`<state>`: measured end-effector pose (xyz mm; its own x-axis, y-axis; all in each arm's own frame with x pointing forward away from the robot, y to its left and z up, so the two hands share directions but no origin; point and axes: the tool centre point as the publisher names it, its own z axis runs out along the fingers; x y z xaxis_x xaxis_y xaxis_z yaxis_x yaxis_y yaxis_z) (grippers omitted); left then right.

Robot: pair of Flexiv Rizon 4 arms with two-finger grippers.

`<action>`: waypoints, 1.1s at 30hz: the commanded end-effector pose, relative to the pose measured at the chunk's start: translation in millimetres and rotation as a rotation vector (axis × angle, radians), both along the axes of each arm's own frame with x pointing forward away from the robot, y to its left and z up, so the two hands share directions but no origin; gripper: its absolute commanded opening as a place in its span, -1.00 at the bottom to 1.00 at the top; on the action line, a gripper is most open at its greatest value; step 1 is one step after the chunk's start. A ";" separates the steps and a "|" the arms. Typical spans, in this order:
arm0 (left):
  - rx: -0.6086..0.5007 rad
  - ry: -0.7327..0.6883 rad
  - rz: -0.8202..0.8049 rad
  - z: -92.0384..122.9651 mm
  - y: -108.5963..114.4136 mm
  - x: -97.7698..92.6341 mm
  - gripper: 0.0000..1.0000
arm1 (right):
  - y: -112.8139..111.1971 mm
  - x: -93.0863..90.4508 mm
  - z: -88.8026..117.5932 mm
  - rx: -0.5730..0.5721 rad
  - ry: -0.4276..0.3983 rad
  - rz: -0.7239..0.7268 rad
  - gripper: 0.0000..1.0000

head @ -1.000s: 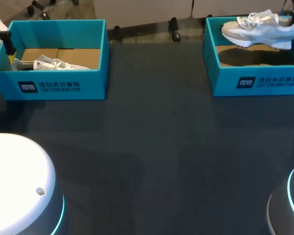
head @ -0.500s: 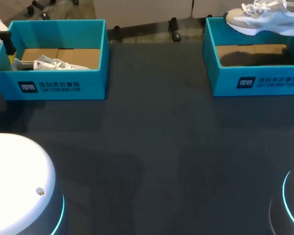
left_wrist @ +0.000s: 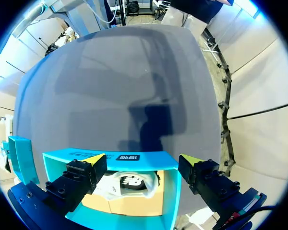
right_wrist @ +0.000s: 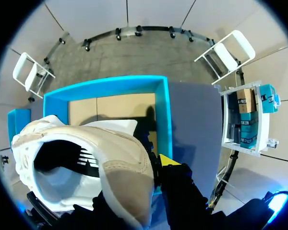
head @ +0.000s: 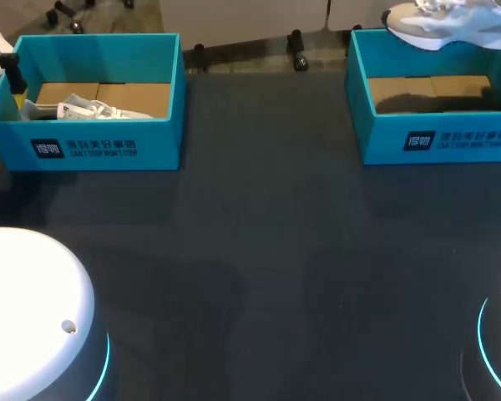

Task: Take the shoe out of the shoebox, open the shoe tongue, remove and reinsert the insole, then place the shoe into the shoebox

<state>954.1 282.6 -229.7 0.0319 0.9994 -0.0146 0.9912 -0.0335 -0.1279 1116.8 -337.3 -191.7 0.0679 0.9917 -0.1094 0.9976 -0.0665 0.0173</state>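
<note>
Two teal cardboard shoeboxes at far corners of the dark table (head: 259,251), one white sneaker (head: 83,109) inside left shoebox (head: 108,146) under wide-open left gripper (left_wrist: 143,159), one beige sneaker (head: 451,21) clamped in right gripper (right_wrist: 156,165) above right shoebox (head: 434,138)

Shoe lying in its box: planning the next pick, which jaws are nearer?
Left. The left jaws hang open above that shoe in its box; the right jaws are over the other box, shut on the second shoe.

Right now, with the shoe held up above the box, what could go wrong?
The right pincer holds the shoe only at its heel, so it could swing or slip loose. It hangs just above the box, so moving sideways too low might catch the wall.
</note>
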 end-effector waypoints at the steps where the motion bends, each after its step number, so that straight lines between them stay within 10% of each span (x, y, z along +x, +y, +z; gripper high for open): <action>1: 0.001 -0.003 -0.001 0.3 0.4 -1.4 1.00 | -0.3 0.9 1.8 0.001 0.002 -0.001 -1.00; 16: 0.001 -0.003 -0.001 0.3 0.4 -1.4 1.00 | -0.3 0.9 1.8 0.001 0.002 -0.001 -1.00; 33: 0.001 -0.003 -0.001 0.3 0.4 -1.4 1.00 | 59.8 -59.4 20.0 -0.035 0.009 -0.085 -1.00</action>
<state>954.1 282.6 -229.7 0.0320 0.9994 -0.0145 0.9912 -0.0336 -0.1279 1078.2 -289.1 -179.4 0.1473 0.9813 -0.1242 0.9878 -0.1523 -0.0315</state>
